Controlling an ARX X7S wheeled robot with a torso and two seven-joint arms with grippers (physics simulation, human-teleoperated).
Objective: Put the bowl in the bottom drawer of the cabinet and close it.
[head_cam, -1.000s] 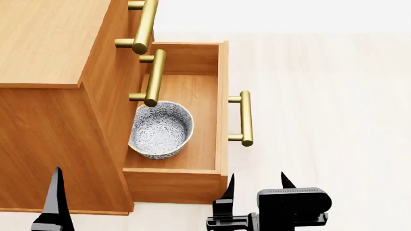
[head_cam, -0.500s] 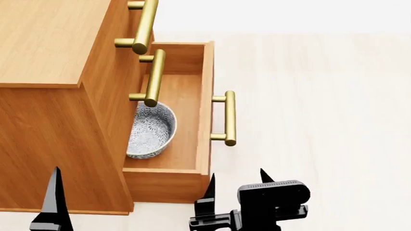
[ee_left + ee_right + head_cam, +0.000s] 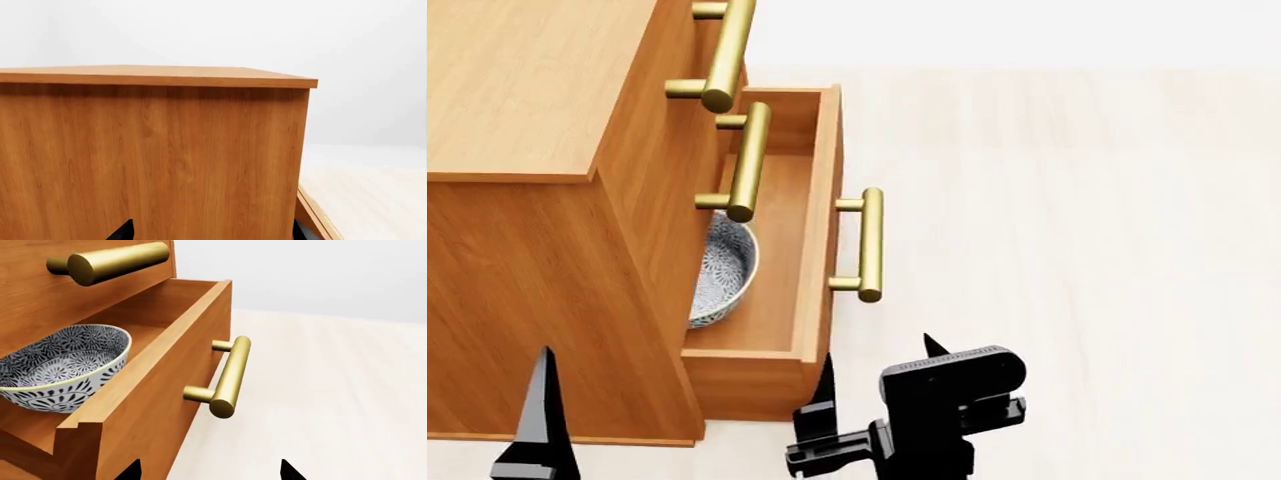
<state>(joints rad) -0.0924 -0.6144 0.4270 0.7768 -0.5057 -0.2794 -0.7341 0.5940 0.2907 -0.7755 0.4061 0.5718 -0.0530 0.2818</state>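
With the small white blue-speckled bowl [image 3: 726,272] already lying in the orange-brown cabinet's [image 3: 534,90] half-shut bottom drawer [image 3: 819,230], closing remains; my right pincer [image 3: 874,395] stands apart, empty, beside its front

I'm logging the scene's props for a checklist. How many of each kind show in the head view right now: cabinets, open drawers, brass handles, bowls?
Cabinet: 1
Open bottom drawer: 1
Brass handles: 3, top, middle, bottom
Bowl: 1, partly hidden
Total: 6
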